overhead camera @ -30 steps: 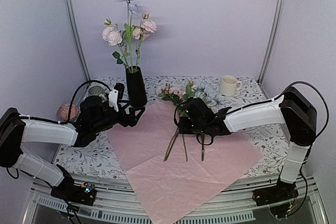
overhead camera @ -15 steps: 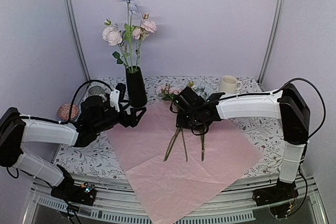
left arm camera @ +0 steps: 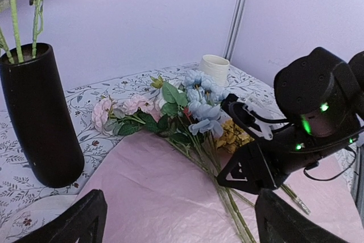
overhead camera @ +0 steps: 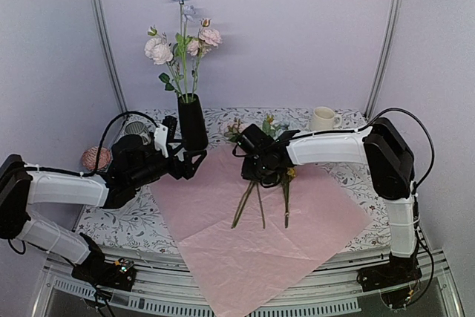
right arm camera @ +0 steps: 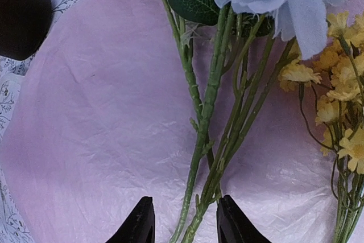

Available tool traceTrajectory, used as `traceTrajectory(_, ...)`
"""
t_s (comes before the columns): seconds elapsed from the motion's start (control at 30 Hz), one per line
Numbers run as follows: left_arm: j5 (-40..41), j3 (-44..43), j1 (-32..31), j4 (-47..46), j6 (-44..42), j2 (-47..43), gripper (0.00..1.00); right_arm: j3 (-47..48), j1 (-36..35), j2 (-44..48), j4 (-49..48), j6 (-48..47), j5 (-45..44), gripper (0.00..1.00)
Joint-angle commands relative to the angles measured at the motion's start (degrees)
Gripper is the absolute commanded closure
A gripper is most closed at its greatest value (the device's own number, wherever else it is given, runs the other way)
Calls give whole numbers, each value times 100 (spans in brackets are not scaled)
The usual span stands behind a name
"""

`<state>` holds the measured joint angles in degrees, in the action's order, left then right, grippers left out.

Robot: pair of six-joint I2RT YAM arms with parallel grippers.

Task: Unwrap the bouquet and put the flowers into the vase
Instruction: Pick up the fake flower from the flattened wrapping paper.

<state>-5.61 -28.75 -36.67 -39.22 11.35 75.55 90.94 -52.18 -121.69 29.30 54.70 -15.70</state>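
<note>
We begin with the tabletop [overhead camera: 119, 220], covered in a floral-printed cloth, and on it the lilac-pink wrapping paper [overhead camera: 245, 250], already laid out flat as a wide, softly crinkled sheet with one corner hanging over the near edge. No ribbon shows, so we judge the unwrapping done and the paper now only a bed for what is left to move. At the sheet's far left corner stands the vase [overhead camera: 191, 124], tall, slim and matte black, upright and already holding several flowers [overhead camera: 182, 42], their thin green stems rising well above its mouth. The remaining flowers [left arm camera: 193, 106] lie on the paper with their heads towards the back wall and their bare stems fanned towards us, which leaves the stems free to be pinched from above. The left end effector [overhead camera: 194, 162] hovers just beside the vase with its fingers spread wide and nothing between them, probably waiting there to steady the vase or guide a stem in. The right end effector [right arm camera: 185, 217] sits low over the paper, its jaws apart and straddling a few ridged, plastic-looking stems [right arm camera: 205, 118]. We see paper between the stems and one finger, so nothing is clamped yet. Beside them lies a small yellow cluster [right arm camera: 341, 101] on wiry stalks.
</note>
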Motion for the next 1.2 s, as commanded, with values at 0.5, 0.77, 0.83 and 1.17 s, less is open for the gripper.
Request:
traceTrajectory(0.5, 134, 1, -185, 38, -294, -167, 7, 653, 133, -673, 176, 21, 100, 64)
traceTrajectory(0.77, 161, -8, -218, 45, -312, -154, 7, 653, 181, -843, 155, 59, 221, 64)
traceTrajectory(0.83, 159, -12, -227, 46, -322, -152, 7, 653, 178, -873, 177, 62, 232, 64)
traceTrajectory(1.17, 221, -48, -271, 97, -387, -134, 7, 653, 200, -964, 384, 148, 131, 68)
